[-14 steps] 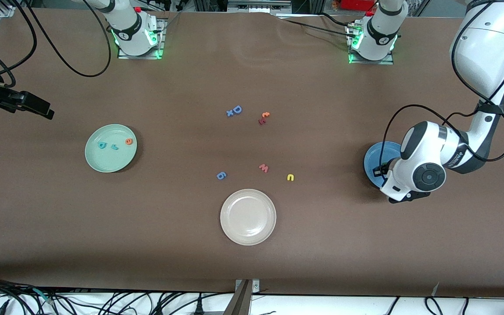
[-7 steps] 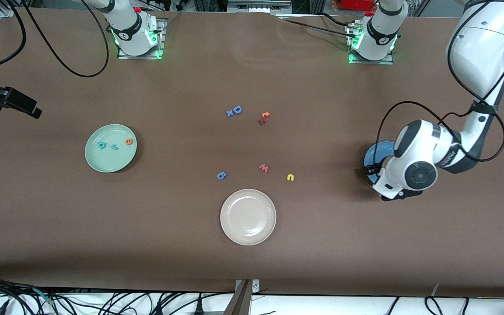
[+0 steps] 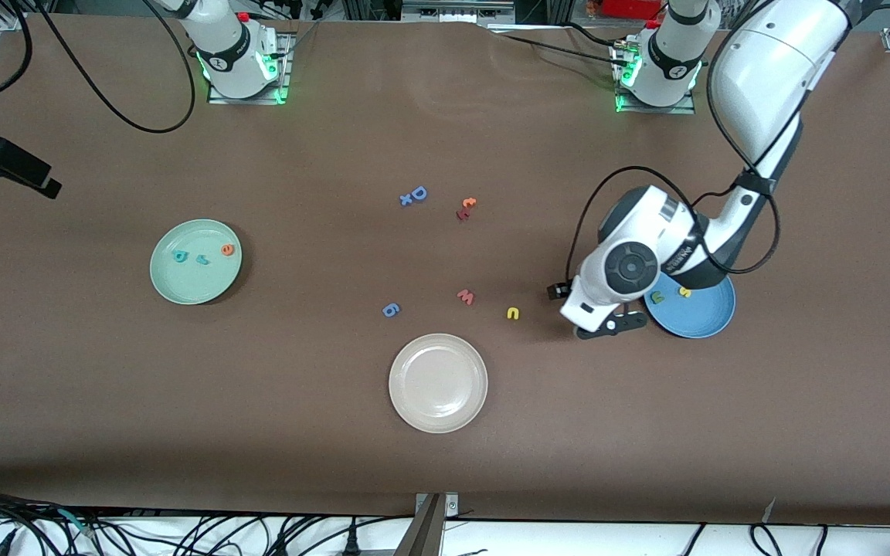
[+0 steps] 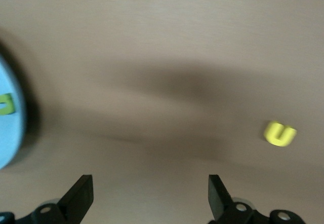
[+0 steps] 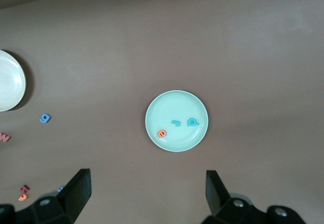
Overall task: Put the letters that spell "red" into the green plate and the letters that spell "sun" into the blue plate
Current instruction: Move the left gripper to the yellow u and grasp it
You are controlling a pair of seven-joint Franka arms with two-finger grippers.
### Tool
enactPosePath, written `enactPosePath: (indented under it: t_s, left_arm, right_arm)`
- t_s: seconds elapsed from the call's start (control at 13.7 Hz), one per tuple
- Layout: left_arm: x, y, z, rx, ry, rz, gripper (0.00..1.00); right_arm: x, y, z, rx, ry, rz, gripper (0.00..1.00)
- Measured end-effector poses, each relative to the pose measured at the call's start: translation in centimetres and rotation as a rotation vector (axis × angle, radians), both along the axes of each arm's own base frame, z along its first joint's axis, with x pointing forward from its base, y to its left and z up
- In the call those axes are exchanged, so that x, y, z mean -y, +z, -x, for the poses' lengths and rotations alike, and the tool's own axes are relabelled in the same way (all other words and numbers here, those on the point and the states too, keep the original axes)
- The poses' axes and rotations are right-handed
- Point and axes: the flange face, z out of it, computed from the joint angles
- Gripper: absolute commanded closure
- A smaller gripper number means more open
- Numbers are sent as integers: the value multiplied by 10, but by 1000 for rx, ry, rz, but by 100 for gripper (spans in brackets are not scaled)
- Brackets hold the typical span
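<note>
Three plates sit on the table. The green plate (image 3: 195, 262) holds three letters: orange e (image 3: 227, 249), teal r (image 3: 202, 259), teal d (image 3: 180, 256). The blue plate (image 3: 704, 313) holds two, a yellow s (image 3: 684, 292) and a green arch (image 3: 657, 296); one yellow arch (image 3: 513, 313) lies on the table near it, toward the beige plate (image 3: 438, 383). The left gripper (image 4: 150, 198) hangs wide open and empty just beside the blue plate. The right gripper (image 5: 147, 193) is still rising, spread and empty, high above the green plate.

Even overhead light, soft shadows, motion-blurred left wrist view.

White rounded arm links, grey joint caps, looping black cables, green-lit bases
</note>
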Motion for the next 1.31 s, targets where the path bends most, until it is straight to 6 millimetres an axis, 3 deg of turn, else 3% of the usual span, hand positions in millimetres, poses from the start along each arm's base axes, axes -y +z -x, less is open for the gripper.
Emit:
enactPosePath:
  t_s: [0.29,0.8,1.09,1.31]
  left_arm:
    - [30,4,-2,105,-41,64,0]
    - [43,-23,-1,91,-131,88,1]
    - [44,-21,-9,102,-227,112,1]
    - [58,-21,-4,103,-290,124,1]
  right_arm:
    - [12,-6,6,-14,-15,-2,0]
    - [13,-6,10,-28,-18,-2,0]
    - [26,0,14,-18,-40,-1,0]
    - [26,-1,14,-19,-42,-1,0]
